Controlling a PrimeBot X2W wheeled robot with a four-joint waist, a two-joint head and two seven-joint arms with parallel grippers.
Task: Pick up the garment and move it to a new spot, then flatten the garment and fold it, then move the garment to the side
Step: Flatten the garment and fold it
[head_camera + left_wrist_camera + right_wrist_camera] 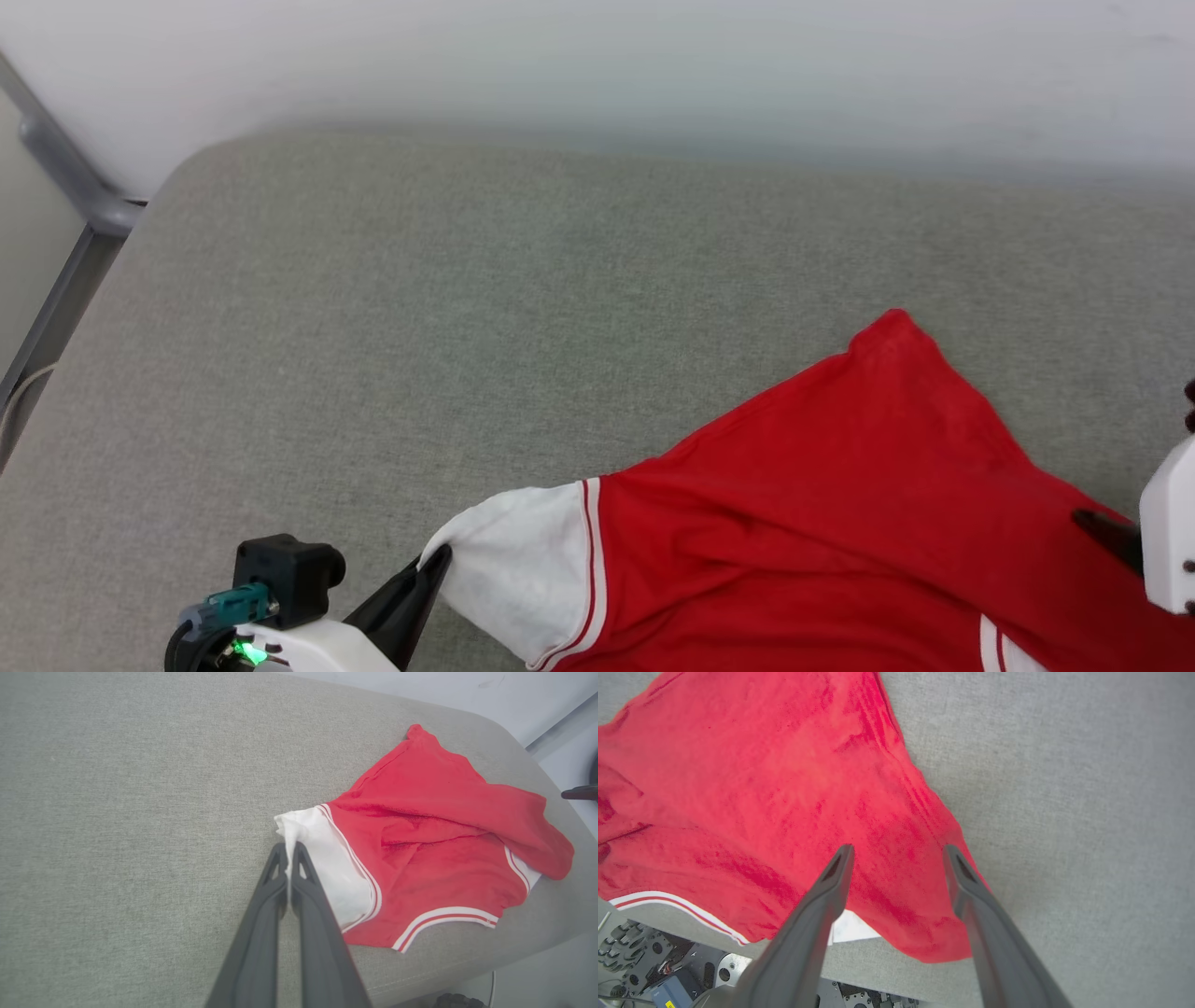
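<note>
Head view puts the garment (840,523) in the lower right of the frame: a red shirt with white sleeves and striped trim, lying bunched and creased on the grey padded surface (373,327), one red corner pointing up toward the centre. In the left wrist view the garment (434,826) sits right of centre, rumpled, its layers doubled over one another and its striped hem toward the bottom. In the right wrist view its red cloth (784,788) covers the upper left.

The left gripper (288,851) is pinched tight on the edge of one white sleeve (327,868); in the head view the left gripper (425,574) meets that sleeve at the lower left. The right gripper (899,851) has its fingers spread wide over the red cloth with nothing between them that I can see.

By my reading the work is at an early stage: the shirt is neither flat nor folded, and I cannot tell whether this is its new spot. Flattening, folding and moving it aside all remain.

Count: one garment, two white sleeves, two grippers, one padded surface
</note>
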